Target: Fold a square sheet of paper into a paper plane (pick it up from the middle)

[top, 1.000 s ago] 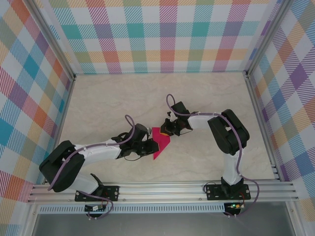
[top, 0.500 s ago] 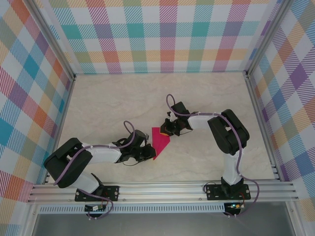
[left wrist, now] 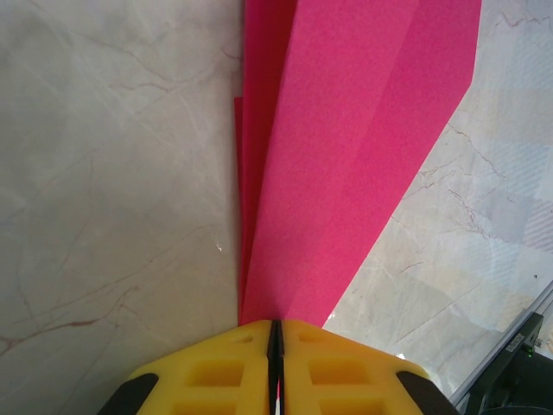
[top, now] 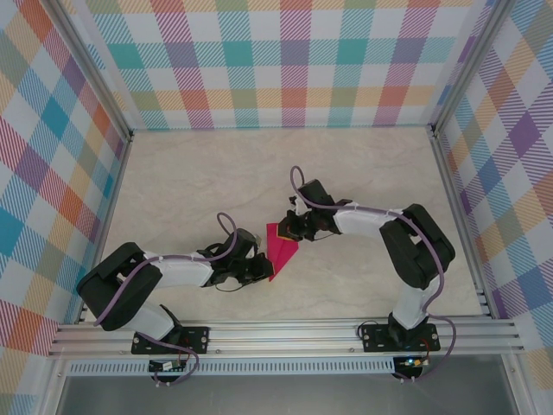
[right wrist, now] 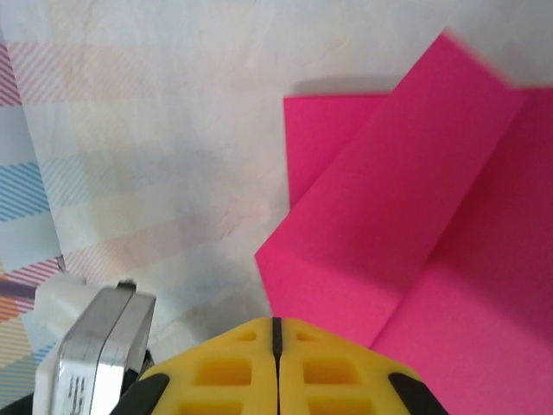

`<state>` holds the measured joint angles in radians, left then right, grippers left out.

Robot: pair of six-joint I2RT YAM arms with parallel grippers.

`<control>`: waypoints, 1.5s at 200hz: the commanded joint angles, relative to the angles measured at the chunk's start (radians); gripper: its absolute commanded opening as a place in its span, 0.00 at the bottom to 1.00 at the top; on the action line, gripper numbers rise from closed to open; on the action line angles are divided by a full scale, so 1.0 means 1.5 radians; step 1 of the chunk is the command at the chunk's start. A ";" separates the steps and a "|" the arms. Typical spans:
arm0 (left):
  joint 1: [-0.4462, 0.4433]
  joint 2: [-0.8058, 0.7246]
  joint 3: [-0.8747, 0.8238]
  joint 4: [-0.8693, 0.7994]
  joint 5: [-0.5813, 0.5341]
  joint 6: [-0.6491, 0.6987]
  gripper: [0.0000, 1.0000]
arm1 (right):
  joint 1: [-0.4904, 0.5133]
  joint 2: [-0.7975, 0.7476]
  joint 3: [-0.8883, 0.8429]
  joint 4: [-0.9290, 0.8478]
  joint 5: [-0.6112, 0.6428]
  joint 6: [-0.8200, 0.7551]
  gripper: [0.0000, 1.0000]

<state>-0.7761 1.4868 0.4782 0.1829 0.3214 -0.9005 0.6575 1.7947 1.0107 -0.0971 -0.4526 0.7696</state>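
The square sheet of paper [top: 281, 251] lies folded into a narrow magenta-pink dart near the middle of the table. My left gripper [top: 266, 270] is at the dart's near pointed end. In the left wrist view the yellow fingers [left wrist: 216, 372] are shut on that tip, and the paper [left wrist: 346, 173] fans away from them in layers. My right gripper [top: 292, 229] is at the dart's far end, shut. In the right wrist view its closed tips [right wrist: 276, 322] sit over the edge of a folded flap of the paper [right wrist: 415, 216], with nothing visible between the jaws.
The marble tabletop [top: 190, 181] is ringed by checked walls [top: 285, 69]. An aluminium rail [top: 285, 333] runs along the near edge. A silver metal part [right wrist: 91, 346] sits left of the right fingers.
The left gripper moved down and closed slightly on the paper's tip. The paper stayed a slim dart. The right gripper rose a little.
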 commanded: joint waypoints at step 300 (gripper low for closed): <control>-0.007 0.029 -0.036 -0.149 -0.045 0.027 0.10 | -0.021 0.095 -0.032 0.103 0.075 0.010 0.06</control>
<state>-0.7784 1.4799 0.4786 0.1677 0.3061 -0.8883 0.6701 1.8896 0.9451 0.0452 -0.4236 0.8036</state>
